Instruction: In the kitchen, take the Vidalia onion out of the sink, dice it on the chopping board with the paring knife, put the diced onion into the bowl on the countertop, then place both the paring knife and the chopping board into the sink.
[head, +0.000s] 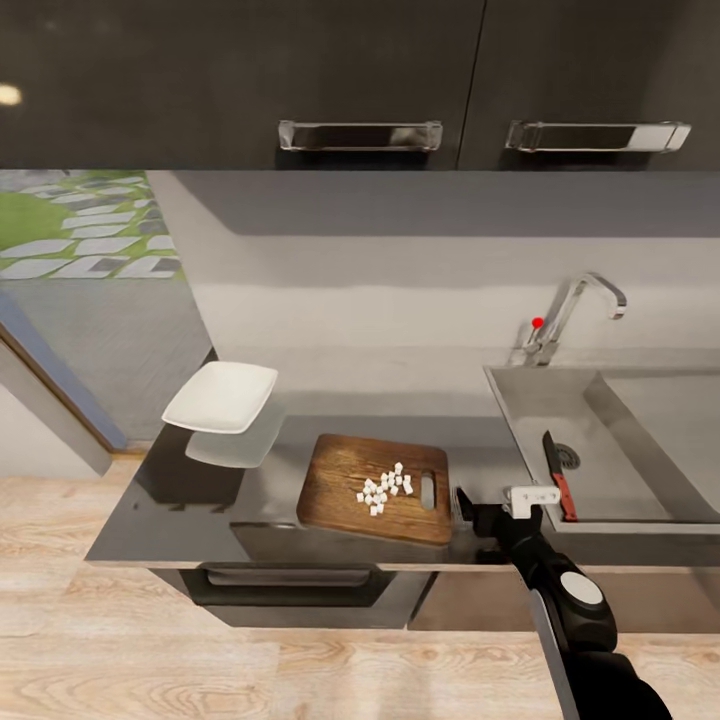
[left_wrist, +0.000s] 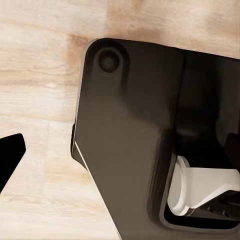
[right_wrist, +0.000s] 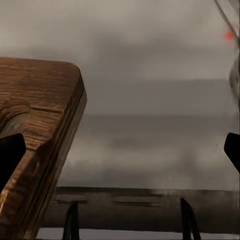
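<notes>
Dice (head: 384, 489) lie in a loose heap on the chopping board (head: 345, 485) in the head view, the paring knife (head: 558, 476) already rests in the sink (head: 640, 440), the bowl (head: 221, 396) waits well off to the left on the countertop (head: 180, 500), and the right gripper (head: 468, 505) sits just beside the board's handle end. Its wrist view has the board's edge (right_wrist: 42, 145) close by one finger with the fingers spread and empty (so the grip is not yet made), and I judge it should close squarely over that edge and lift level, so no dice roll off before the bowl. The left wrist view looks at the robot's dark base over wooden floor, with the left gripper's opening impossible to tell.
</notes>
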